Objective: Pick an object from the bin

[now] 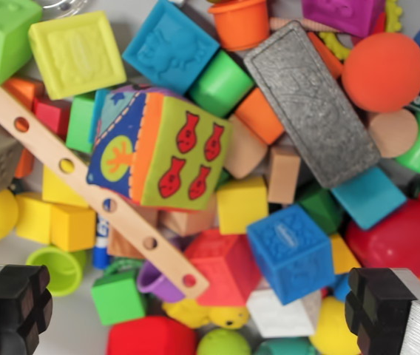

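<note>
The wrist view looks straight down into a bin packed with toys. A patchwork fabric cube (pixel 164 150) with red fish on a green face lies near the middle. A wooden strip with holes (pixel 84 185) runs diagonally across it from upper left to lower centre. A blue rubber block (pixel 291 251) and a red block (pixel 223 265) lie between my fingers. My gripper (pixel 199 314) is open above the pile, one black pad (pixel 19 307) at the lower left, the other at the lower right. Nothing is held.
A grey flat brick (pixel 312 103) lies tilted at upper right beside an orange ball (pixel 384 72). A yellow-green block (pixel 77 53), a blue block (pixel 169 46), an orange cup (pixel 239 22) and a red rounded toy (pixel 404 238) crowd around. Blocks overlap everywhere.
</note>
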